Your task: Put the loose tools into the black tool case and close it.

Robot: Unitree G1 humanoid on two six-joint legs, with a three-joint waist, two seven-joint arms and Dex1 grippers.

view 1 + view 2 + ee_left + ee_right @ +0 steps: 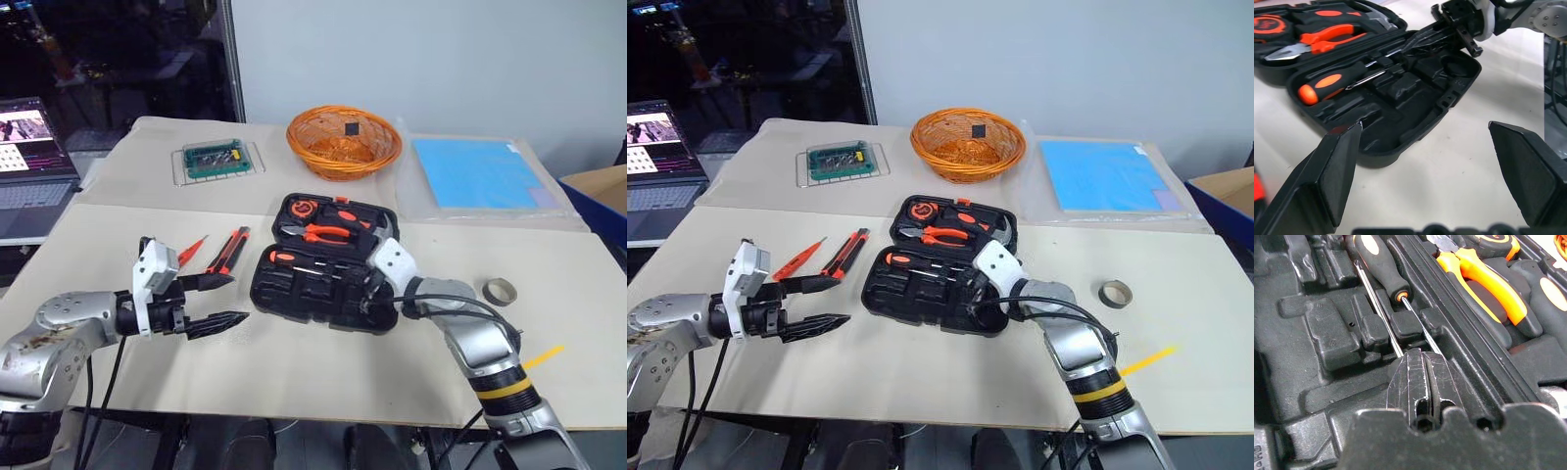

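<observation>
A black tool case [323, 264] lies open on a beige table [294, 372], near its centre, hinge running across, both halves flat. The far half holds orange-handled pliers [328, 233] and a tape measure [302, 209]; the near half holds a screwdriver [299, 259] with an orange-and-black handle.

The right gripper [1422, 377] sits inside the near half, at the case's 3 o'clock end, its fingers pressed together. The right wrist view shows what the head views cannot: the closed fingertips rest over two thin metal shafts lying in moulded slots; whether they pinch a shaft I cannot tell.

The left gripper [220, 301] hovers over the table at the case's 9 o'clock, fingers spread wide, holding nothing. Its wrist view looks along the table into the open case.

Two loose tools lie at about 10 o'clock from the case: a small orange screwdriver [799, 258] and, beside it, an orange-black utility knife [844, 253].

Beyond the case, at 12 o'clock, stands an orange wicker basket [343, 142].
</observation>
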